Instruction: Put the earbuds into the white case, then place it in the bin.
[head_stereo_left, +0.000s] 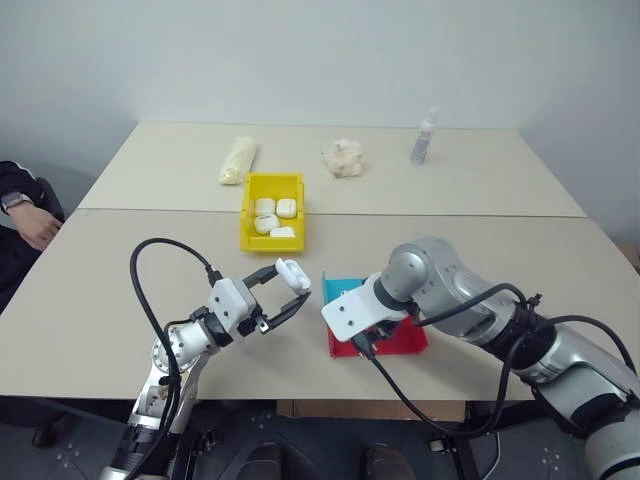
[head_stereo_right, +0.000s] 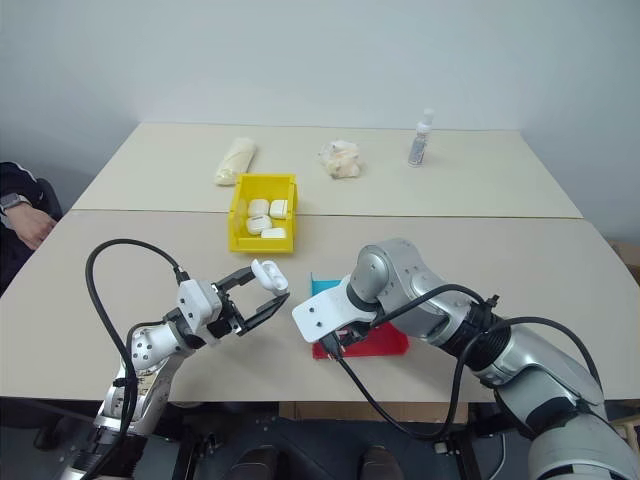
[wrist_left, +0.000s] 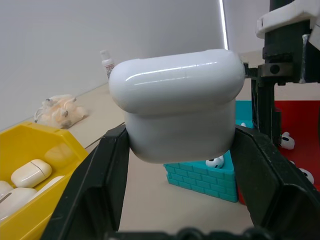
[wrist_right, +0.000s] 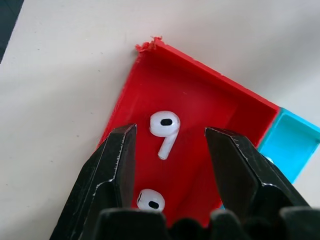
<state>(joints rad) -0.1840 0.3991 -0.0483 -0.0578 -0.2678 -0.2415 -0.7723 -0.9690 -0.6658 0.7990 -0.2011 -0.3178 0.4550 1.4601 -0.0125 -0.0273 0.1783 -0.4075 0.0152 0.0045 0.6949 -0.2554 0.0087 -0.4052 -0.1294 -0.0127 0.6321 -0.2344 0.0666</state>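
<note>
Hovering right end effector open over earbuds; left end effector gripping white case.

**Two tables, a few things on top**

I work over two beige tables pushed together, their seam running across. On my near one, the yellow bin sits at twelve o'clock by the seam, with the red tray and blue tray side by side at four o'clock. On the far one lie a paper roll at eleven, a see-through bag of small things at twelve and a small bottle at one.
</note>
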